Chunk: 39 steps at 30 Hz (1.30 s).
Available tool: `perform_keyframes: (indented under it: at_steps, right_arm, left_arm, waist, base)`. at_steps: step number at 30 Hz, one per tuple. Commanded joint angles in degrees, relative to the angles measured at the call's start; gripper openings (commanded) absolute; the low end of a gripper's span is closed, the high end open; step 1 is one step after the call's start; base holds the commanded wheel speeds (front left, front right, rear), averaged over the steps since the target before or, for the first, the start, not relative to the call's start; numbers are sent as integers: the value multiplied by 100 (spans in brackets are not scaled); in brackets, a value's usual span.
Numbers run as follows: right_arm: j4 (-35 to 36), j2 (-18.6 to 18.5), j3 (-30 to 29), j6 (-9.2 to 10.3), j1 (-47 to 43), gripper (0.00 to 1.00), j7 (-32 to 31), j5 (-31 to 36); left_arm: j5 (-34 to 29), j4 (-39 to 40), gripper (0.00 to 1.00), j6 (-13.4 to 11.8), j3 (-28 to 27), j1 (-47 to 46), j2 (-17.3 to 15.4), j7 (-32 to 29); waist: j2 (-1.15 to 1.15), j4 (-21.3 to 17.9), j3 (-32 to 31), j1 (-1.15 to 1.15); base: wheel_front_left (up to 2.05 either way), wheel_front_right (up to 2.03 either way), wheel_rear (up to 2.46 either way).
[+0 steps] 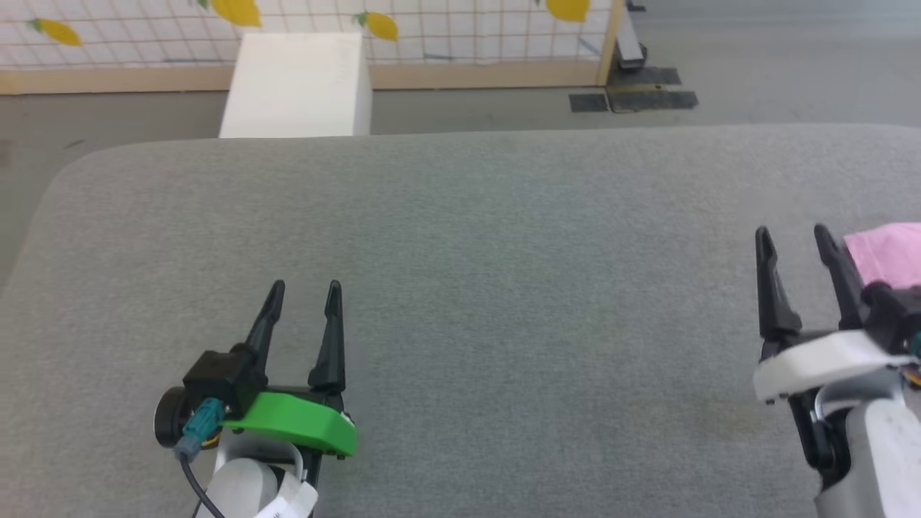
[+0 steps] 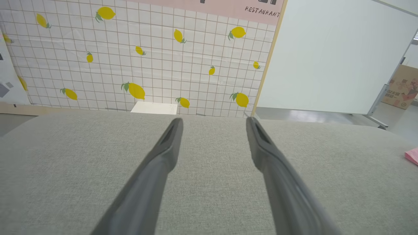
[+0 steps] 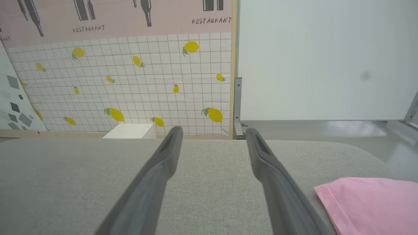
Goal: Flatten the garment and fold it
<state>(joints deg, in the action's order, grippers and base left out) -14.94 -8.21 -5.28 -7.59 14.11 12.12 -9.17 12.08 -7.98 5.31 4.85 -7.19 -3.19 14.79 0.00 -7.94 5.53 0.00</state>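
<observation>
Grey woven fabric surface (image 1: 460, 302) spreads wide under both my arms. Its far-left corner is rounded and its far edge runs straight in front of the floor. Beyond it stands a white-tiled wall panel printed with yellow lemons (image 3: 130, 81). Its pink top band shows the word "RESTAURANT" twice in the right wrist view. A brown cardboard box (image 2: 402, 86) at the far right bears print too small to read. One white rectangular block (image 1: 298, 83) stands behind the far edge.

Between my two grippers the fabric lies open, with broad room to move. My left gripper (image 1: 306, 285), on its green mount, hangs near-left with its two dark fingers spread apart over the fabric. My right gripper (image 1: 791, 232) is at the right, its two fingers likewise apart. One soft light-pink cloth garment (image 1: 888, 252) lies near the surface's right end, just beside my right gripper's outer finger.
</observation>
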Motion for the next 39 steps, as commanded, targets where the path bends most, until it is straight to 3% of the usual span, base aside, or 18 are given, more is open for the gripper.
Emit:
perform_keyframes:
  at_steps: [1,9,17,39]
  right_arm:
    - [143,87,-53,10,-215,100,28,-30]
    - [816,416,-283,10,-1030,100,84,100]
    - [1209,518,-356,10,-1512,100,101,228]
    - [1390,533,-249,10,-1770,100,5,73]
  left_arm:
    - [1,-38,100,6,27,89,23,20]
    - [17,-59,100,-48,122,259,29,20]
    - [46,-21,100,-90,181,393,30,20]
    - [116,-28,100,-173,231,428,31,20]
  waist:
    - [0,241,-222,0]
    - [0,245,-341,0]
    - [0,174,-365,0]
    - [0,152,-309,0]
  base:
    - [0,0,0]
    - [0,0,0]
    - [0,0,0]
    - [0,0,0]
